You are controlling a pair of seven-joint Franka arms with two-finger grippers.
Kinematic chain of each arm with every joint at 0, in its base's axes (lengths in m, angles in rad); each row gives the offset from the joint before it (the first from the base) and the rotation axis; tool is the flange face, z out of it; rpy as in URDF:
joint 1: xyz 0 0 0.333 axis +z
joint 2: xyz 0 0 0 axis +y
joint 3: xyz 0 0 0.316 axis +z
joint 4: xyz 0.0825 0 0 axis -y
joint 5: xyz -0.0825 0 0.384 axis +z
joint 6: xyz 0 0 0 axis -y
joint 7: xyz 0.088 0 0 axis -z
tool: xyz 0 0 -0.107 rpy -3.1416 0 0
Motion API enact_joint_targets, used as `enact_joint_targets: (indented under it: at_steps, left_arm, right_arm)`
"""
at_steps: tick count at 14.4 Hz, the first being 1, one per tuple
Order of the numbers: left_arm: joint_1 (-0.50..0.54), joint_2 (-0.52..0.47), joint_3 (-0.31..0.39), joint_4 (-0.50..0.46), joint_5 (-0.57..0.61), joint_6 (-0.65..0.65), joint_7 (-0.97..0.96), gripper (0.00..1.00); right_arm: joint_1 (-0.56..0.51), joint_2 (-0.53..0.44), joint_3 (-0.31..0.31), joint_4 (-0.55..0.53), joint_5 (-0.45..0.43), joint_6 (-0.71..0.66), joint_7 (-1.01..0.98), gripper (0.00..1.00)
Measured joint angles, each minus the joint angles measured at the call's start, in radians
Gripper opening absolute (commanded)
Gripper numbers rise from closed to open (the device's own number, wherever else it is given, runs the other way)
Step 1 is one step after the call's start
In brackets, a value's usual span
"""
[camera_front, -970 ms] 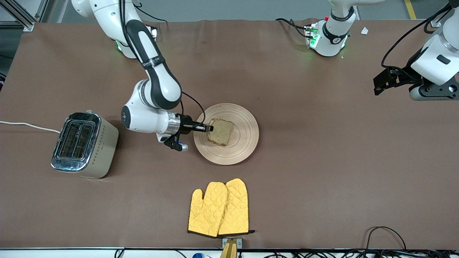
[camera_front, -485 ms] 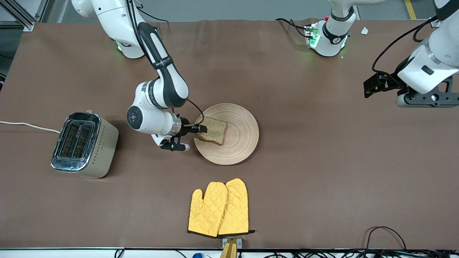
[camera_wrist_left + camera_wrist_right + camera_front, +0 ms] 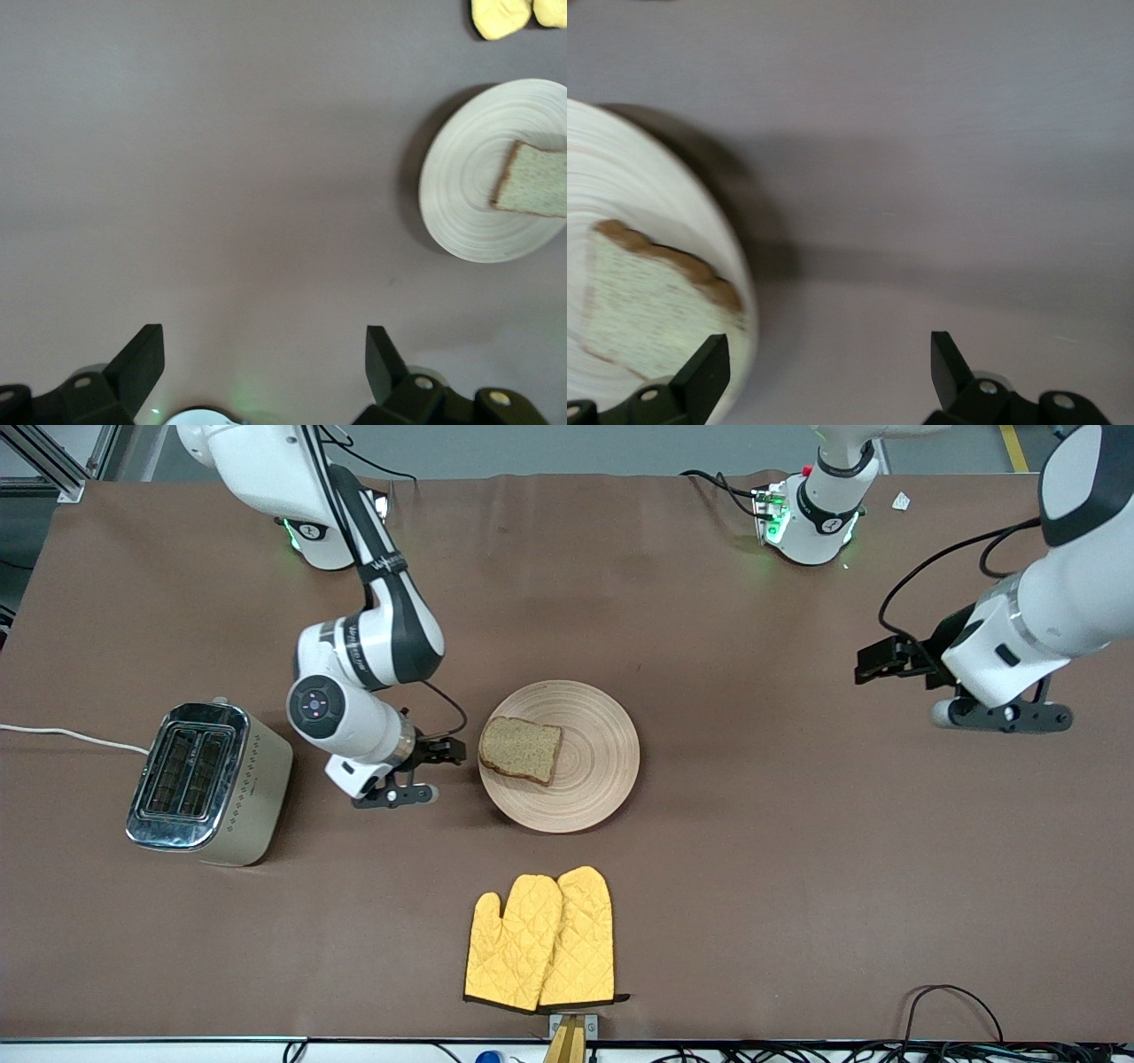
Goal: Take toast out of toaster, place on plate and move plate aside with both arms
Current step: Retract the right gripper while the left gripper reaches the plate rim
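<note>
The toast (image 3: 521, 749) lies flat on the plate (image 3: 602, 771), on the side toward the right arm's end of the table. The right gripper (image 3: 443, 751) sits just beside the plate rim, between the plate and the toaster (image 3: 208, 783), fingers spread and empty. The left gripper (image 3: 877, 660) hangs over bare table well apart from the plate, fingers (image 3: 381, 361) open, holding nothing.

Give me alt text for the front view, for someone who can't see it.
A toast slice lies on a round wooden plate mid-table, with the right tool open just beside the plate, toward the toaster. The left tool hangs open over bare table toward the left arm's end. Yellow mitts lie nearer the camera.
</note>
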State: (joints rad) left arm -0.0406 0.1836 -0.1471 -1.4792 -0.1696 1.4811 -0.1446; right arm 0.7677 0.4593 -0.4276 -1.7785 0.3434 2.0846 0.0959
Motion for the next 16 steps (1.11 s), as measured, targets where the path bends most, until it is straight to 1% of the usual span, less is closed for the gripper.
enact_joint_targets:
  at_steps: [2, 4, 6, 9, 10, 12, 14, 16]
  left_arm:
    - [0.011, 0.054, 0.001, -0.003, -0.073, 0.001, 0.000, 1.00]
    - [0.033, 0.111, 0.001, -0.014, -0.176, 0.001, 0.000, 1.00]
    - [0.061, 0.162, 0.001, -0.040, -0.283, 0.001, 0.006, 1.00]
    - [0.078, 0.227, 0.001, -0.079, -0.403, 0.009, 0.038, 1.00]
    - [0.078, 0.250, 0.001, -0.088, -0.433, 0.013, 0.062, 1.00]
    - [0.077, 0.310, 0.000, -0.100, -0.500, 0.018, 0.141, 1.00]
    - [0.075, 0.372, -0.001, -0.116, -0.559, 0.040, 0.234, 1.00]
    - [0.067, 0.416, -0.004, -0.158, -0.616, 0.100, 0.339, 1.00]
  right_arm:
    - [-0.001, -0.042, -0.065, 0.021, -0.064, -0.051, 0.000, 1.00]
    - [-0.003, -0.091, -0.146, 0.029, -0.094, -0.075, -0.011, 1.00]
    - [-0.010, -0.133, -0.237, 0.032, -0.095, -0.092, -0.052, 1.00]
    - [-0.016, -0.185, -0.339, 0.060, -0.096, -0.142, -0.071, 1.00]
    - [-0.017, -0.196, -0.365, 0.094, -0.097, -0.185, -0.073, 1.00]
    - [-0.020, -0.207, -0.396, 0.216, -0.098, -0.283, -0.073, 1.00]
    - [-0.022, -0.213, -0.404, 0.334, -0.098, -0.339, -0.071, 1.00]
    - [-0.025, -0.220, -0.411, 0.384, -0.098, -0.355, -0.068, 1.00]
